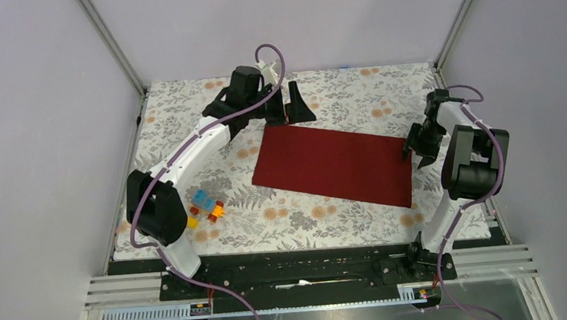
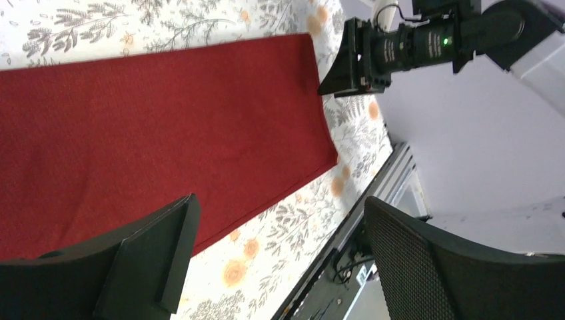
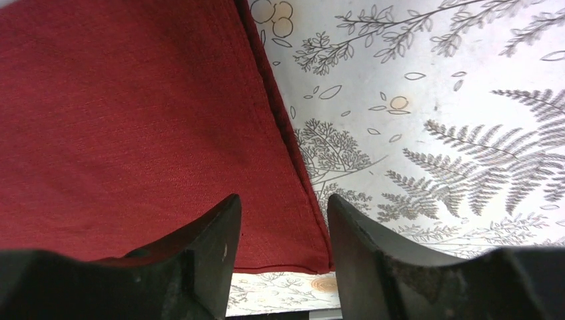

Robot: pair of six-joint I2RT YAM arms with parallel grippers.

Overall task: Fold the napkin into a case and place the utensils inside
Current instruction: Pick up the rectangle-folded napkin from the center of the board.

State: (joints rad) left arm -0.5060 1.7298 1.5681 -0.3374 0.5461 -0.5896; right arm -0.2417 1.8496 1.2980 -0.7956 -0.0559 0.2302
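Note:
The dark red napkin (image 1: 334,164) lies flat on the flowered table as a wide folded rectangle. My left gripper (image 1: 290,112) hovers open over its far left corner; in the left wrist view the left gripper (image 2: 280,203) has nothing between its fingers and the napkin (image 2: 166,133) lies below. My right gripper (image 1: 415,153) sits at the napkin's right short edge. In the right wrist view the right gripper (image 3: 282,200) straddles a corner of the napkin (image 3: 133,120), jaws apart and the cloth still flat. The utensils are out of view.
Small colourful toy blocks (image 1: 206,206) lie at the left, near the left arm's elbow. Grey walls close in the table on three sides. A black rail (image 1: 304,269) runs along the near edge between the arm bases.

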